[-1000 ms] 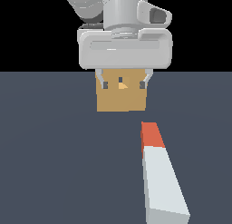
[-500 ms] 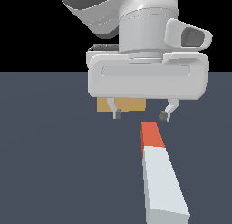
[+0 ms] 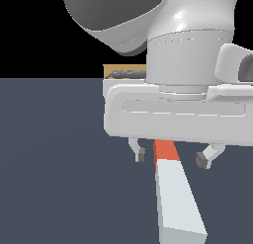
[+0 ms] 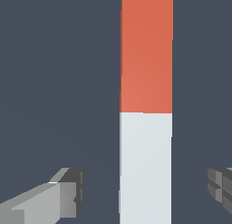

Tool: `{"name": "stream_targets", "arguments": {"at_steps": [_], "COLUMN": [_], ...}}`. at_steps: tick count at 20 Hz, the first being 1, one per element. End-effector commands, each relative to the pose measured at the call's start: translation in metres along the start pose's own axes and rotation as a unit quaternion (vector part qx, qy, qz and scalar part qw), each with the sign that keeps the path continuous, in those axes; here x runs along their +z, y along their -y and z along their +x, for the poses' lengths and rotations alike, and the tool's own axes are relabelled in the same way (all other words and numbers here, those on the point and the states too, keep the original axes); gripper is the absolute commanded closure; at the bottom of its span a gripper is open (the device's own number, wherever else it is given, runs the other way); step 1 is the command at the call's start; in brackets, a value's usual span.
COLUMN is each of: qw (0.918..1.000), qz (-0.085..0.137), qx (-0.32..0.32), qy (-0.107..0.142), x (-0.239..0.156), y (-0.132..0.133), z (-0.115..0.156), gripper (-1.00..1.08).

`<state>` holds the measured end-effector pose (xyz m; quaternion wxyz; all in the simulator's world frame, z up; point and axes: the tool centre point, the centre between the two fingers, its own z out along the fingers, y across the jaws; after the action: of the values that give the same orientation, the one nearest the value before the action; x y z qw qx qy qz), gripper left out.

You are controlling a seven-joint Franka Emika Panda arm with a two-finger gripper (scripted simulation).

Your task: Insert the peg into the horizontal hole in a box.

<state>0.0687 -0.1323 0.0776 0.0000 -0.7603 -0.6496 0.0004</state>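
The peg (image 3: 175, 198) lies flat on the dark floor, pale grey-white with its orange-red end (image 3: 164, 151) pointing away toward the box. My gripper (image 3: 171, 158) is open and empty, hanging just above the peg near where orange meets white, one finger on each side. In the wrist view the peg (image 4: 146, 164) runs between the two fingertips (image 4: 68, 193), with a gap on both sides. The tan box (image 3: 123, 72) stands behind my hand; only its top corner shows. The horizontal hole is hidden by my hand.
The large white hand body (image 3: 178, 114) and arm fill the upper middle of the exterior view and block most of the far floor. The dark grey floor (image 3: 54, 164) spreads around the peg.
My hand has come forward and down from in front of the box to over the peg's orange end. The fingers stay open. The peg has not moved.
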Motion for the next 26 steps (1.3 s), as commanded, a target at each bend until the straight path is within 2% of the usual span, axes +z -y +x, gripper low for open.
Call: {"name": "stream_targets", "arguments": {"at_steps": [1,9,18,24,25,26], "qw": [1.0000,1.0000,1.0000,1.0000,1.0000,1.0000], "qz": [0.000,0.000,0.000,0.000,0.000,0.000], "qx": [0.002,0.004,0.004,0.004,0.004,0.004], "qy": [0.000,0.000,0.000,0.000,0.000,0.000], "x": [0.004,0.009,0.049,0.056,0.056,0.056], "y": [-0.004,-0.004,-0.005,-0.006,-0.006,-0.006], "z": [-0.005,-0.007,-0.008,-0.008,-0.008,-0.008], "gripper": [-0.92,-0.92,-0.92,-0.92,1.08,1.08]}}
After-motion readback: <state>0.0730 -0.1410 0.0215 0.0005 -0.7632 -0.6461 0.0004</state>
